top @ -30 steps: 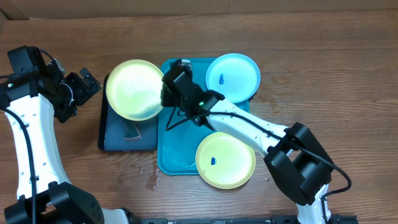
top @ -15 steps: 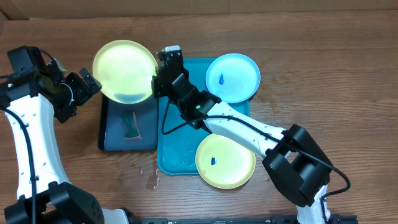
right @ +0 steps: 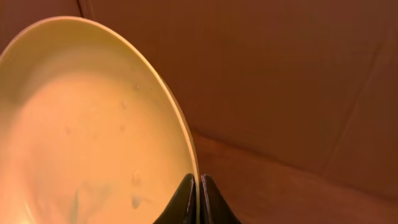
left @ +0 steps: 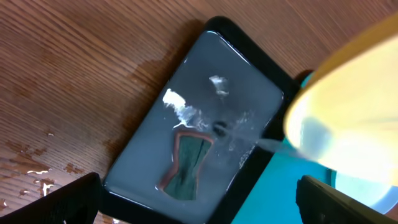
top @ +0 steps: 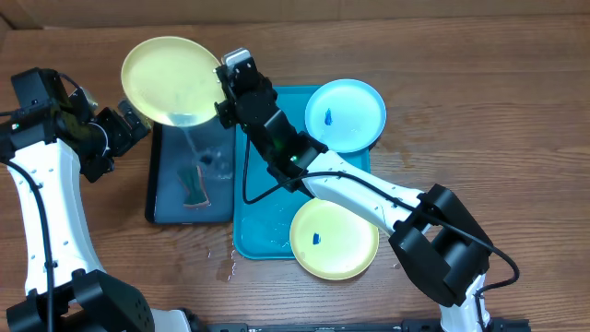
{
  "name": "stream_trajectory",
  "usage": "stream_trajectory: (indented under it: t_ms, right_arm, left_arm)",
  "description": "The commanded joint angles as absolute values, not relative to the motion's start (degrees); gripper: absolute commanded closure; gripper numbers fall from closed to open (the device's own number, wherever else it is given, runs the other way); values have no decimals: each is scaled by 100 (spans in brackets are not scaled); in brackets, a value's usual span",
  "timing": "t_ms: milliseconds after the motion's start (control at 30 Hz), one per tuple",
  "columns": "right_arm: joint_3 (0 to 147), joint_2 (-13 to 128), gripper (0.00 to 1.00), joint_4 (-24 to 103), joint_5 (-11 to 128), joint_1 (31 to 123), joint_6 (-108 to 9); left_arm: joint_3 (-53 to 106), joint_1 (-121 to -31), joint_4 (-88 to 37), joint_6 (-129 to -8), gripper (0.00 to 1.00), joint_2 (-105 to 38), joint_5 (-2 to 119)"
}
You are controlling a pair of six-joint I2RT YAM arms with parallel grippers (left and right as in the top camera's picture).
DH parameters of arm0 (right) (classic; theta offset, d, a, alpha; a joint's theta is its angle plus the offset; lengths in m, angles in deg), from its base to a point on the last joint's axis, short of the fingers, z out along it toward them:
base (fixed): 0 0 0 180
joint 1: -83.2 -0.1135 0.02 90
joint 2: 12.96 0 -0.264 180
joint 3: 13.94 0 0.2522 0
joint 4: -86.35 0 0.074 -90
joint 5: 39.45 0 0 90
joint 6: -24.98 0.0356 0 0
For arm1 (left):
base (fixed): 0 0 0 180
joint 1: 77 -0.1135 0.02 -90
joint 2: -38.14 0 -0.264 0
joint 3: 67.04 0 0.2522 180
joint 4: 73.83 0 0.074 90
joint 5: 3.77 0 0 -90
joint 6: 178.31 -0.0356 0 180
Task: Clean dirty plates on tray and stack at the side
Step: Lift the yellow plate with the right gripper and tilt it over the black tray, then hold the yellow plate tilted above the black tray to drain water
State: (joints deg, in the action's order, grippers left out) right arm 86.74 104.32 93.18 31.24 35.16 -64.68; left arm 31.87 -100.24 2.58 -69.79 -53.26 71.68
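Our right gripper (top: 223, 96) pinches the rim of the yellow plate (top: 173, 81), which hangs tilted above the black tray (top: 171, 210) with water (left: 270, 144) running off. We judge it best to let it drain there, grip firm, before stacking it aside. The left gripper (top: 120, 136) waits wide open nearby.

Right pincer (top: 223, 90) pinched shut, held high; left pincer (top: 126, 129) spread wide.

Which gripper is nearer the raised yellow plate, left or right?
Right. The right gripper has its jaws shut on the rim of the yellow plate; the left gripper sits open beside its lower-left edge, holding nothing.
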Motion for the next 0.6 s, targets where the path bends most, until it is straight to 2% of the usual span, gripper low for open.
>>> stream_trajectory:
  t_ms: [0, 267, 567]
  right_arm:
    - [8831, 10386, 96, 9559, 2953, 3523, -7294]
    - [8831, 10386, 96, 10202, 2923, 3333, -8881]
    - [8831, 10386, 96, 11491, 2208, 3009, -10503]
  left_arm:
    - [3270, -10022, 269, -6898, 0, -5289, 7181]
    - [3270, -10022, 269, -6898, 0, -5289, 7181]
    - [3270, -10022, 269, -6898, 0, -5289, 7181]
